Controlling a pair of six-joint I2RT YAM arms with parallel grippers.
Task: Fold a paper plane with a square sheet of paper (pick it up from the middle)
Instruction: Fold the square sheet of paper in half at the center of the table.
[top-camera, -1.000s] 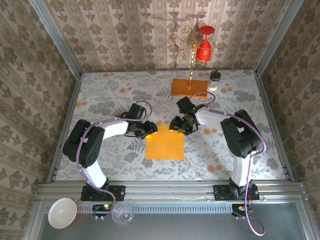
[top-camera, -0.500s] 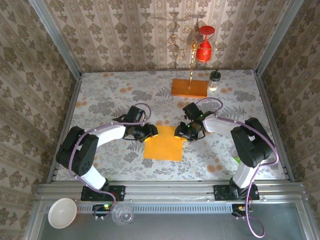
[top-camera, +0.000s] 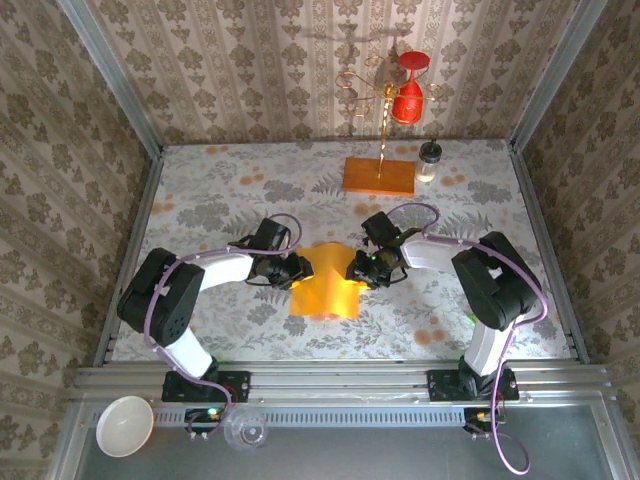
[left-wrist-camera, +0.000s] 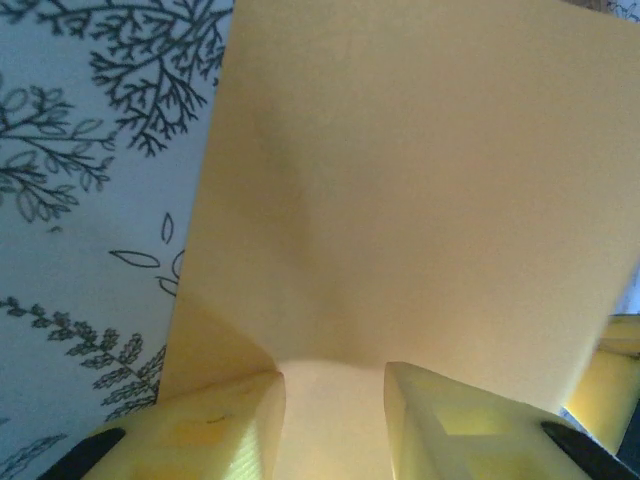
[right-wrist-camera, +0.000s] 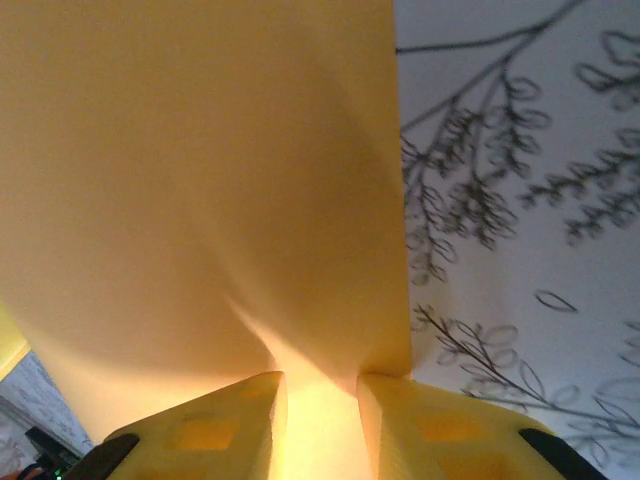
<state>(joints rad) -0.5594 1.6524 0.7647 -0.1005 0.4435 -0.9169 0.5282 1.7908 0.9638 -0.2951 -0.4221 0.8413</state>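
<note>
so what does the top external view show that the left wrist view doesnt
Top external alone: both arms meeting over the square sheet of paper, the right gripper at its right edge, the wooden block with its wire stand, the red glass, a small jar.

Left wrist alone: the left gripper up close, jaws part open over the sheet, a soft shadow across the paper.

Both: the orange-yellow sheet lifted and buckled on the floral table.

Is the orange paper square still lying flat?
No: the thin orange-yellow paper square is buckled, its middle bulged upward between both grippers.
</note>
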